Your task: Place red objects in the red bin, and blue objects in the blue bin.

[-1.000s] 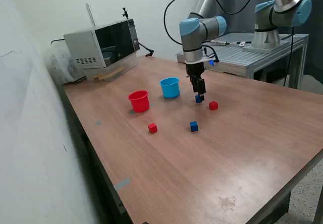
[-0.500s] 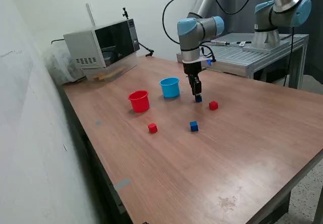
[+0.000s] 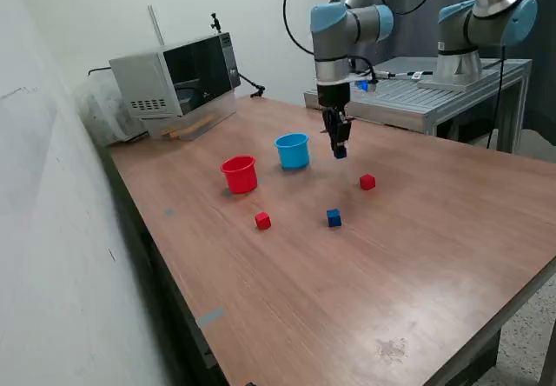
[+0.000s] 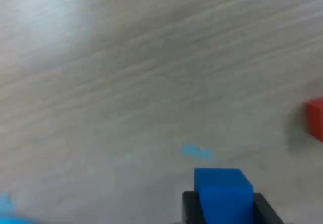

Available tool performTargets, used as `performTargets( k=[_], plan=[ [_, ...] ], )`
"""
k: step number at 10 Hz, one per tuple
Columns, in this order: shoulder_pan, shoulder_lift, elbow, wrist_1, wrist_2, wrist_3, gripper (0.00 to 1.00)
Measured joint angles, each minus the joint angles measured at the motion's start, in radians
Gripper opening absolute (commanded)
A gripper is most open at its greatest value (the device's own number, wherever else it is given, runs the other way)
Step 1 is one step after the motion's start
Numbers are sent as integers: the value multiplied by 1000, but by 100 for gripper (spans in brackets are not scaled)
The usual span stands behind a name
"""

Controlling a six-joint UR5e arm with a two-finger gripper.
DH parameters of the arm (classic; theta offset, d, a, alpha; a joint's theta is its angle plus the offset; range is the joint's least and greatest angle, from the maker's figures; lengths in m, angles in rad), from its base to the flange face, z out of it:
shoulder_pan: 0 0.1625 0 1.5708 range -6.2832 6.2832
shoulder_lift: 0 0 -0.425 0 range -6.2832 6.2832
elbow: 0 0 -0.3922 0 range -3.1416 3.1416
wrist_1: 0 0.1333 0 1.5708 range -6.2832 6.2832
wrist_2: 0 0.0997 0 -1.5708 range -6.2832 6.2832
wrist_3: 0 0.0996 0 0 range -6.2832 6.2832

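wooden table (image 3: 417,256) – microwave (image 3: 178,77) at back | claw (image 3: 340,152) grips blue cube (image 4: 222,193) – airborne

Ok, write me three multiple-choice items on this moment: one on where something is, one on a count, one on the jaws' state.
1. Which cup lies nearer the gripper in the exterior view?
A. red cup
B. light-blue cup
C. neither is in view

2. How many small cubes rest on the table?
A. one
B. three
C. five

3. What are the jaws doing?
A. open, empty
B. shut on a blue cube
C. shut on a red cube

Answers:
1 B: the light-blue cup sits just beside the gripper, the red cup farther off.
2 B: red cube, red cube, blue cube.
3 B: the wrist view shows the held blue cube between them.
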Motion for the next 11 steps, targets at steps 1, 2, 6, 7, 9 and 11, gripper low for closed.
performTargets(
  k=[1, 2, 6, 7, 9, 11],
  plan=[
    [0, -63, -4, 34, -1, -35, 0],
    [-7, -107, -11, 59, -3, -70, 0],
    [-186, -109, -35, 102, -9, -137, 0],
    [-218, -82, -43, 103, -8, -146, 0],
    [-247, -42, -55, 102, -7, -158, 0],
    [-253, -13, -81, 97, -5, -164, 0]
  ],
)
